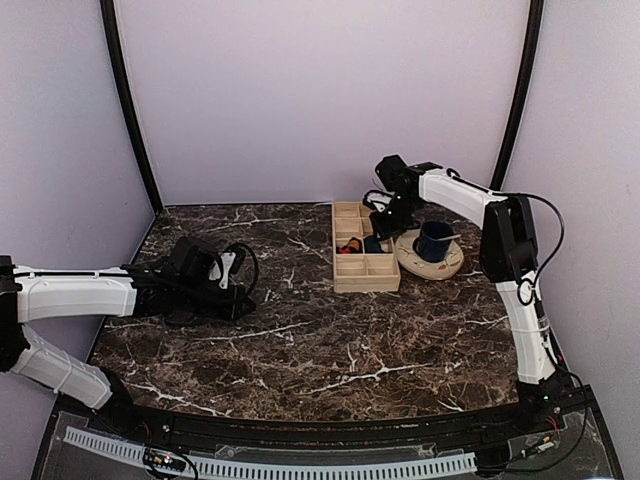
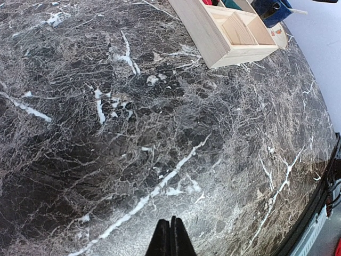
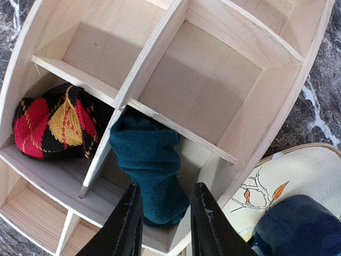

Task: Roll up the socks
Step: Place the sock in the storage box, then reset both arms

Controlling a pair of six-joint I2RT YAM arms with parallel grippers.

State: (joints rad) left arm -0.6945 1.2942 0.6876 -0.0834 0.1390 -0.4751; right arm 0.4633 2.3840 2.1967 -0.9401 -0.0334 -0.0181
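Within tray compt: teal sock, bunched (argyle roll adj.).

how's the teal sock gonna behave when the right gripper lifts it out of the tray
Probably floppy: the teal sock is soft knit, slumped and bunched, so its ends should droop from the right gripper. Likely light and grippy, not slippery, given the fuzzy weave. It sits against a divider of the wooden tray, so it may drag or catch there.
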